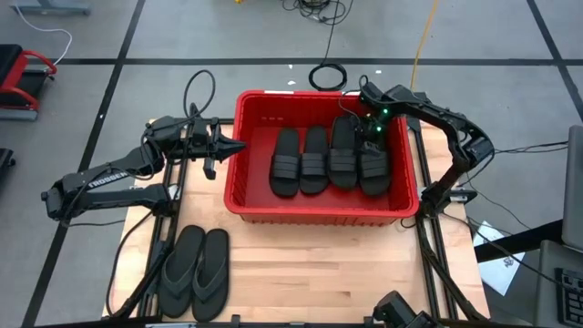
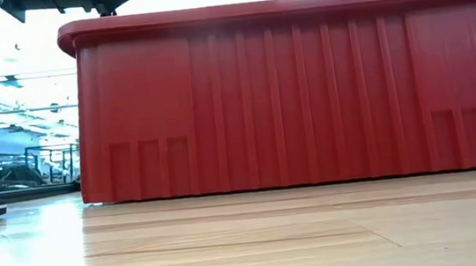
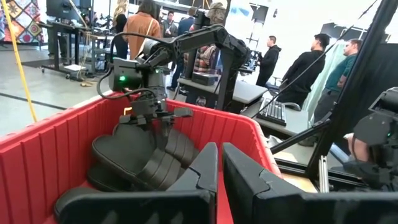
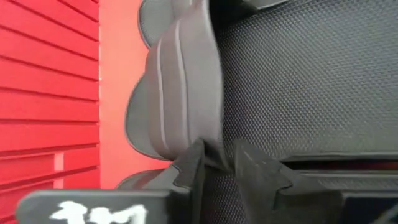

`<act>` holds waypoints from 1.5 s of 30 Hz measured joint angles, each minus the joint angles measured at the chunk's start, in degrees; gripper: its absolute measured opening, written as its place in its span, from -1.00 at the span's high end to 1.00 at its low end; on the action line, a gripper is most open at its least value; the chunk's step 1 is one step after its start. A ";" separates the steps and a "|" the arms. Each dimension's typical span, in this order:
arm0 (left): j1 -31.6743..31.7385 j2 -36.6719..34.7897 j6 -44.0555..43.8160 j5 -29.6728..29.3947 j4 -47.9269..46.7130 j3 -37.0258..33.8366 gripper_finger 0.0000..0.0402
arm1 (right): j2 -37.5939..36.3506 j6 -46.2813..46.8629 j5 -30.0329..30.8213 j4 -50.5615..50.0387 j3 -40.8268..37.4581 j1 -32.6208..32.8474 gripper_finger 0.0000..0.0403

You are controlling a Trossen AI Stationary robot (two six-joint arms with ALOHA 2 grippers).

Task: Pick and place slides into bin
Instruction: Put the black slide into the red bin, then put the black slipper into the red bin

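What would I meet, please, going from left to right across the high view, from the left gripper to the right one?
Left gripper → bin's left wall → four strapped slides → right gripper, over the last two.

I see the pale wooden plank table (image 1: 301, 264) carrying the large red ribbed plastic bin (image 1: 321, 208) toward its far side. Near the table's front left corner, a pair of flat greyish-black rubber thong flip-flops (image 1: 195, 271) lies side by side, well apart from the bin.

Four slides (image 1: 321, 160) abreast in bin (image 1: 321, 211)
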 joint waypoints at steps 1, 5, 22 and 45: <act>0.00 0.00 0.15 0.00 0.00 0.00 0.89 | -0.50 -0.02 0.17 0.16 -0.04 0.00 0.60; -0.02 0.00 1.15 0.00 -0.02 0.00 0.89 | -2.65 0.93 2.40 1.37 -0.07 0.00 0.50; 0.02 0.00 4.52 -1.86 -0.43 0.02 0.98 | -18.63 19.45 -7.23 21.36 -0.07 1.14 0.73; 0.01 -0.02 2.02 -3.18 5.95 0.02 1.00 | -48.55 67.04 3.07 95.24 -39.89 20.16 1.00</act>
